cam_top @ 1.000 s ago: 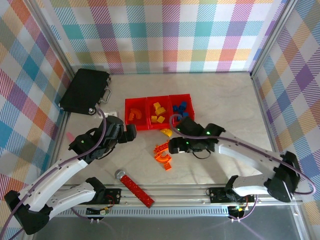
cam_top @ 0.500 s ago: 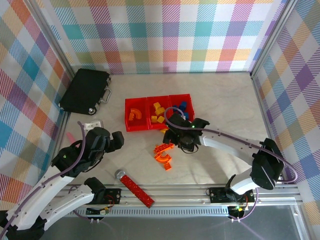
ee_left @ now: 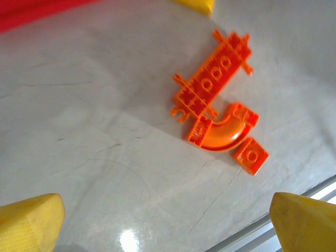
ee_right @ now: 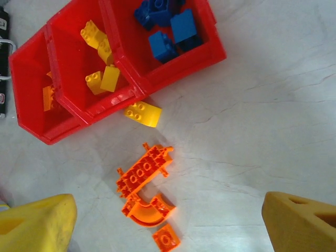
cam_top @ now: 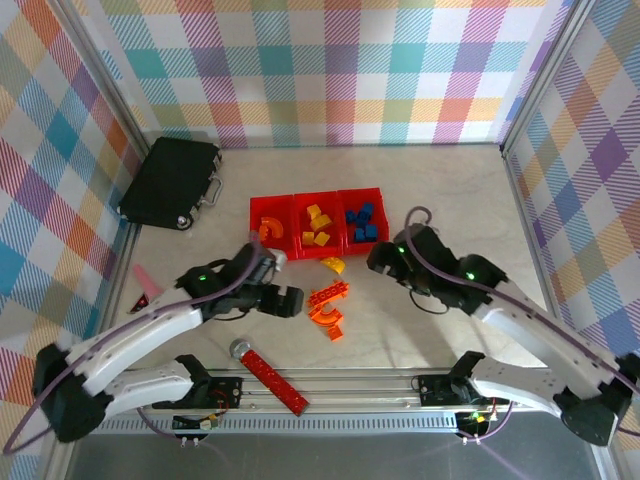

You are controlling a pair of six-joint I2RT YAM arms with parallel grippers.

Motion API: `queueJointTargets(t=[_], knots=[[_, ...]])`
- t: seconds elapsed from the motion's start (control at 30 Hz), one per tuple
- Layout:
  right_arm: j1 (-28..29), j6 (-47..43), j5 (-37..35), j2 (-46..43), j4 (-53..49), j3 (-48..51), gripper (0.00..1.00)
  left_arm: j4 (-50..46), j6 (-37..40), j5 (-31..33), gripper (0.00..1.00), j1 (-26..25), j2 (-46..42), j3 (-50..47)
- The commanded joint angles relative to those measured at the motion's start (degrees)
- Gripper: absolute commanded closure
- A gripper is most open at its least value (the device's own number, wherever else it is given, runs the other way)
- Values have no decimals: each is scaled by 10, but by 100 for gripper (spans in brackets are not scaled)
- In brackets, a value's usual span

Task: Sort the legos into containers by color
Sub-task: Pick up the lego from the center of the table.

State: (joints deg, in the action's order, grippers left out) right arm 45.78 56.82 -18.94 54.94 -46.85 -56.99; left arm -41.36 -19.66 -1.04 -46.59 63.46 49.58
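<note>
Three joined red containers (cam_top: 294, 212) hold an orange arch (cam_top: 270, 229), yellow bricks (cam_top: 318, 224) and blue bricks (cam_top: 362, 221). On the table in front lie loose legos: a yellow brick (cam_top: 333, 265), an orange plate (cam_top: 330, 294), an orange arch (cam_top: 327, 317) and a small orange square (cam_top: 336, 333). My left gripper (cam_top: 288, 300) hovers just left of the orange pieces, open, with nothing between its fingers (ee_left: 29, 223). In its view the plate (ee_left: 212, 79), arch (ee_left: 223, 131) and square (ee_left: 251, 156) lie ahead. My right gripper (cam_top: 385, 258) stands open right of the pile; below it are the containers (ee_right: 126, 94), plate (ee_right: 144, 170) and arch (ee_right: 148, 210).
A black case (cam_top: 172, 180) lies at the back left. A long red bar with a silver round end (cam_top: 270, 372) lies near the front rail (cam_top: 400, 385). A pink strip (cam_top: 145, 280) lies by the left wall. Bare tabletop stretches to the right of the containers.
My left arm has swung right and come down beside the orange pieces. My right arm has drawn back from the pile to the right, its jaws a little wider.
</note>
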Motion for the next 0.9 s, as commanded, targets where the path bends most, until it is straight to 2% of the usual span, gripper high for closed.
queueJointTargets(t=[0.0,0.1,0.33,0.5,0.73,0.8,0.87], knots=[[-6,-44,-18,-62,-40,37,8,44,63,-1,0,-28,76,47],[-9,-44,-30,-126,-62,62,7,73,111,-45,0,-39,161,80],[-12,-40,-39,-214,-114,88,6,61,241,-79,2,-46,272,149],[-13,-49,-41,-228,-127,96,4,5,310,-46,12,-51,350,214],[-12,-63,-32,-231,-124,100,3,-15,353,-13,20,-58,408,253],[-12,-66,-32,-234,-124,101,2,-25,356,-9,29,-58,422,264],[-13,-68,-32,-236,-123,104,1,-31,355,1,32,-58,434,274]])
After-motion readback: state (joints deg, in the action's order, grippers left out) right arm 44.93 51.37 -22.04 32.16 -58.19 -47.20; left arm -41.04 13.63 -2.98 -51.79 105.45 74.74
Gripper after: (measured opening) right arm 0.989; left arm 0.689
